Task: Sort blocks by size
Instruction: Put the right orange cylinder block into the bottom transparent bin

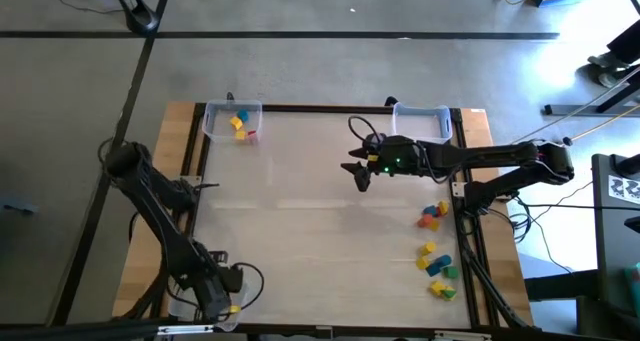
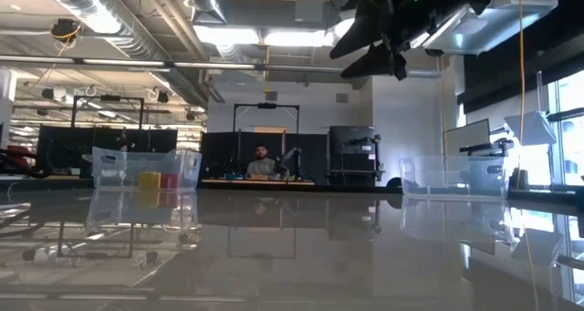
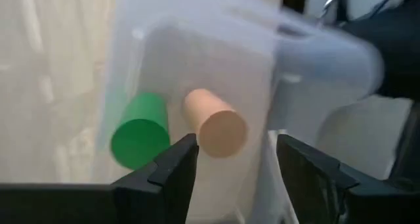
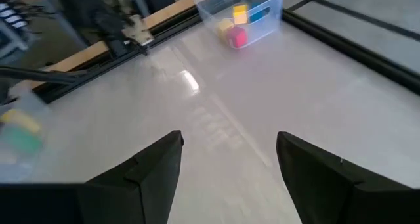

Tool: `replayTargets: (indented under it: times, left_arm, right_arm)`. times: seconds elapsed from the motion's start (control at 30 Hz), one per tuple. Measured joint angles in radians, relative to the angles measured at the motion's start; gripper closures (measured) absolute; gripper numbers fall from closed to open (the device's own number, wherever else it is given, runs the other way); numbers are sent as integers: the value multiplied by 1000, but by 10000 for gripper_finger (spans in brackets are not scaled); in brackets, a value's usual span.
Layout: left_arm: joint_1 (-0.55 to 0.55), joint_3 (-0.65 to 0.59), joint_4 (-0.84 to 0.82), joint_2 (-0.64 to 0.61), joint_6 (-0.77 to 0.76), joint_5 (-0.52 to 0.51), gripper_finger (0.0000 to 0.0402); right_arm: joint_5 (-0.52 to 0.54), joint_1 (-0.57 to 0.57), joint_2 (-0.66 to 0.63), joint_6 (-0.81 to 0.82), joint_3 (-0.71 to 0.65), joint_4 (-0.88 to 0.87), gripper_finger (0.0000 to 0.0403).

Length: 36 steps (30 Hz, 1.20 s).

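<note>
Several small blocks lie loose on the table at the right: an orange, red and blue cluster (image 1: 432, 216) and yellow, blue and green ones (image 1: 440, 268) nearer the front. A clear tray (image 1: 215, 113) at the far left holds yellow and red blocks (image 1: 240, 126), which also show in the right wrist view (image 4: 239, 20). My right gripper (image 1: 360, 173) hangs open and empty above the table's middle (image 4: 226, 158). My left gripper (image 1: 218, 306) is open at the near left corner, its fingers (image 3: 230, 165) in front of a clear container holding a green (image 3: 139, 132) and an orange cylinder (image 3: 215, 124).
A second clear tray (image 1: 420, 121) stands at the far right with nothing in it; it also shows in the low view (image 2: 447, 176). Wooden rails and dark frame bars (image 1: 470, 191) border the table. A person (image 2: 262, 162) sits far behind the table.
</note>
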Motion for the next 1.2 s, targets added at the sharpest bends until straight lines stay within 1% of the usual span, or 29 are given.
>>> replayTargets:
  times: [0.1, 0.17, 0.2, 0.27, 0.37, 0.43, 0.47, 0.53, 0.63, 0.77, 0.9, 0.97, 1.07, 1.13, 1.2]
  left_arm:
    - [9, 0, -34, -85, 3, -39, 205]
    - [16, 0, -64, -149, 11, -96, 204]
    - [22, 0, -82, -183, 27, -140, 204]
    - [36, 0, -115, -238, 66, -255, 204]
    - [61, 0, -141, -315, 157, -477, 204]
    - [83, 0, -143, -355, 231, -603, 204]
    - [98, 0, -147, -372, 280, -648, 204]
    - [140, 0, -145, -400, 372, -704, 204]
    - [224, 0, -145, -423, 482, -722, 204]
    - [334, -4, -139, -423, 603, -723, 204]
    - [440, -58, -45, -423, 726, -707, 204]
    - [489, -91, 13, -423, 780, -680, 204]
    - [560, -145, 143, -423, 846, -621, 204]
    - [603, -166, 218, -422, 886, -569, 204]
    - [643, -191, 292, -423, 927, -550, 204]
  right_arm:
    - [-63, 0, -21, -1, 0, -5, 155]
    - [-90, 0, -53, -1, 0, -30, 155]
    - [-98, 0, -71, -1, 0, -54, 155]
    - [-92, 0, -117, 0, 0, -123, 155]
    - [-35, 0, -190, 30, 1, -263, 155]
    - [-15, 0, -231, 66, 1, -377, 155]
    - [-9, 0, -249, 85, 1, -435, 155]
    - [-7, 0, -279, 140, 1, -551, 155]
    - [-25, 0, -302, 253, 1, -727, 155]
    - [-89, 15, -300, 402, 1, -942, 155]
    - [-97, 80, -294, 545, 1, -1110, 155]
    - [-94, 127, -295, 626, 1, -1166, 155]
    - [-77, 207, -294, 756, 1, -1226, 155]
    - [-77, 256, -286, 831, 1, -1239, 155]
    - [-75, 304, -271, 888, 1, -1233, 155]
